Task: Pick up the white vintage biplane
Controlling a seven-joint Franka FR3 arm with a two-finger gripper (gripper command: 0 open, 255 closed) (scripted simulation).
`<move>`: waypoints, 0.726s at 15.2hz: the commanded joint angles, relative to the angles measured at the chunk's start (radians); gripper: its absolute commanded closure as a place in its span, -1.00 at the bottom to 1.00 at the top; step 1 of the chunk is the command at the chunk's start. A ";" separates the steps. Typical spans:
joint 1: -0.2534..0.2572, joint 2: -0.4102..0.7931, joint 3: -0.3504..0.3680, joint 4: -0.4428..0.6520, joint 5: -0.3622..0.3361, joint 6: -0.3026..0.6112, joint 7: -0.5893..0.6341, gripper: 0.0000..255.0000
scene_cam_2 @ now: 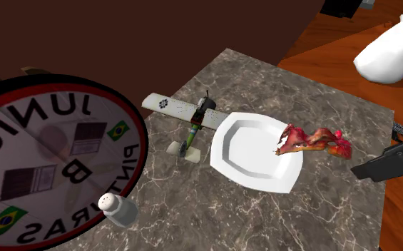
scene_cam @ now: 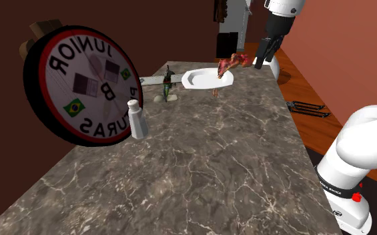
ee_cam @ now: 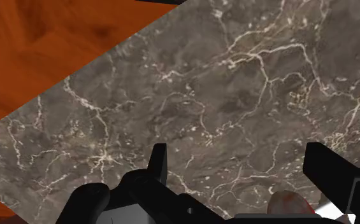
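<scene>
Hand (ee_cam: 239, 156) spread apart, empty, well apart from biplane (scene_cam_2: 191, 120); to be carried past plate (scene_cam_2: 253, 151), fuselage straddled crosswise.

Arm: your white arm (scene_cam: 357, 148) rises from the stand (scene_cam: 353, 212) at the shoulder view's lower right and stretches far up and left.
Wrist: you have it pitched down, black hand slanting low.
Gripper: your gripper (scene_cam: 265, 59) is held aloft at full reach.
Fingers: your two fingers (ee_cam: 158, 163) stand well apart, clasping nothing.
</scene>
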 commanded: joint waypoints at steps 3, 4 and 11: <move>0.020 0.072 0.008 0.042 0.011 0.031 -0.018 -1.00; 0.029 0.108 0.012 0.064 0.017 0.045 -0.027 -1.00; 0.090 0.352 0.045 0.245 0.050 0.109 -0.091 -1.00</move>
